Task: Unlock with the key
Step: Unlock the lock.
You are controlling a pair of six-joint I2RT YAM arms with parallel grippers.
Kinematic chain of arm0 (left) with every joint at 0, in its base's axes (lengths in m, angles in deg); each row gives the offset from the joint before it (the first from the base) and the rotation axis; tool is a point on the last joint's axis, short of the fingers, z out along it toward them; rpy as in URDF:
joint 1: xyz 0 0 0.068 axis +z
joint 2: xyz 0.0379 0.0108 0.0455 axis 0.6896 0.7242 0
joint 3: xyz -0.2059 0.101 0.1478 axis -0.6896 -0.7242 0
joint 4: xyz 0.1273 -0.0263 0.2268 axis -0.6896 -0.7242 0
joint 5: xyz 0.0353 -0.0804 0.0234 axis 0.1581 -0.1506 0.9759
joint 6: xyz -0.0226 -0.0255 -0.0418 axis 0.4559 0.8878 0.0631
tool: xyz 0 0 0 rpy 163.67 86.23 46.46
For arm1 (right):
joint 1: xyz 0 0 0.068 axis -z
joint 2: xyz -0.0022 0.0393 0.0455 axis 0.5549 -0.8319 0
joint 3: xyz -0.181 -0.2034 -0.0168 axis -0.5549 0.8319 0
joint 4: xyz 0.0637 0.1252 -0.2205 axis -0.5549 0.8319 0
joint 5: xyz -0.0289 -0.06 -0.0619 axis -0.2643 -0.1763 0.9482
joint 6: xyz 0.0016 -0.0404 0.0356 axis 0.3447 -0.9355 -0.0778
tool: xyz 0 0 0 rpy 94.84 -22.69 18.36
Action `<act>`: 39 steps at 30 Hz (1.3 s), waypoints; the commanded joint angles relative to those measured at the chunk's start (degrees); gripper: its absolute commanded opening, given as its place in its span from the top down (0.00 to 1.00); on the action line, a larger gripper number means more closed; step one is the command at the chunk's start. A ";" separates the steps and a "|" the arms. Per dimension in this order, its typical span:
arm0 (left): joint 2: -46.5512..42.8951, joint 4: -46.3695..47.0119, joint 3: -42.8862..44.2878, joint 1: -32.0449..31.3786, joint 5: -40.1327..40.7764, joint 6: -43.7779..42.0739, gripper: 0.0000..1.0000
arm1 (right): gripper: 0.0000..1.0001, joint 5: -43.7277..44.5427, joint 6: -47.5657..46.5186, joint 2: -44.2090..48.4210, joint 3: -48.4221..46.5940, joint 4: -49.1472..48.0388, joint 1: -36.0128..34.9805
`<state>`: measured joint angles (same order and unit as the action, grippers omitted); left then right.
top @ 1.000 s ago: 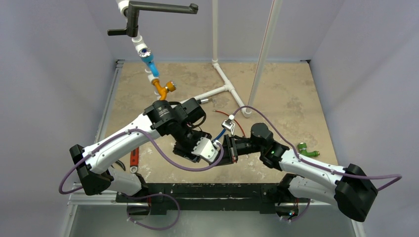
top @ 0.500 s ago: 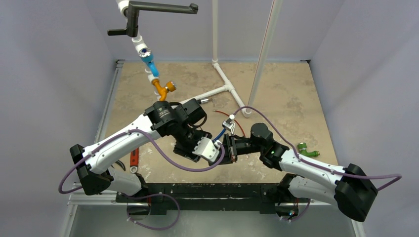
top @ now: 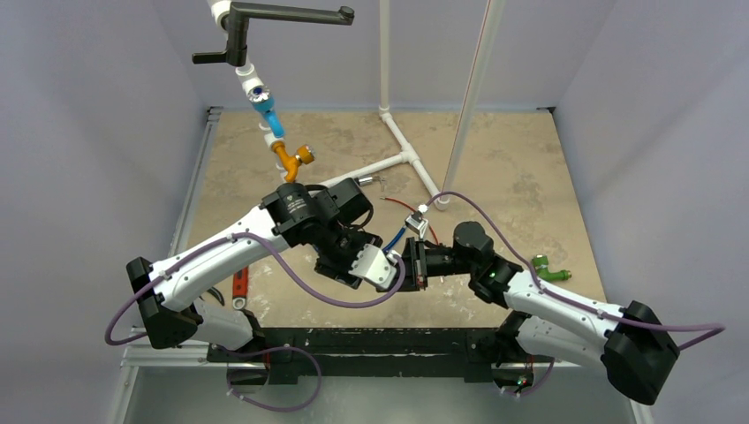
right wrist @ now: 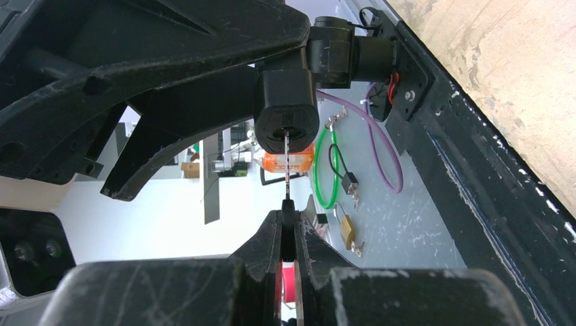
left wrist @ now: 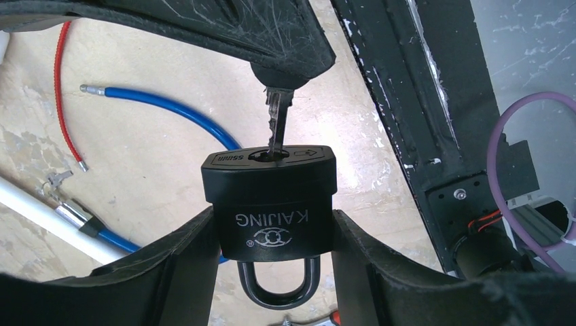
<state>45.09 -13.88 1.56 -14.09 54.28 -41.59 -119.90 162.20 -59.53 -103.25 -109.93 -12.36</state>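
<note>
The left hand is clamping a black KAIJING padlock by its sides, with its fingers spread only as wide as the body. The shackle is pointing back toward the wrist and looks seated. Just ahead of those fingertips, the right hand is pinching the head of a silver key, fingers pressed together. The blade is sitting in the keyhole. Beneath both hands, a blue cable is lying on the table.
</note>
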 commanded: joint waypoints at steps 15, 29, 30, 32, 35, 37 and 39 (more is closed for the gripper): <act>-0.70 3.17 1.08 -1.94 -0.68 4.17 1.00 | 1.00 2.57 -0.84 -1.15 -1.61 -0.08 0.81; 0.48 7.28 3.14 -3.47 2.31 9.90 1.00 | 1.00 1.85 -1.40 -2.92 -2.22 -1.18 0.79; 0.33 7.73 3.17 -3.57 2.65 10.80 1.00 | 1.00 1.88 -1.45 -3.11 -2.27 -1.44 0.83; 0.24 8.39 3.41 -3.56 2.86 12.13 1.00 | 1.00 1.68 -1.47 -3.51 -2.16 -1.83 0.82; 0.06 8.86 3.95 -3.57 2.67 13.16 1.00 | 1.00 1.34 -1.13 -4.15 -2.02 -3.33 0.86; 0.12 9.38 4.40 -3.58 2.65 14.29 1.00 | 1.00 0.80 -2.06 -4.78 -2.90 -2.86 0.84; 0.08 9.99 4.68 -3.57 2.73 15.74 1.00 | 1.00 0.85 -3.86 -5.09 -4.40 -0.84 0.85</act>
<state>46.16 -12.68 1.63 -16.56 60.81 -30.27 -120.79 161.26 -63.32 -103.73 -111.39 -11.82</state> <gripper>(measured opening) 0.543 0.025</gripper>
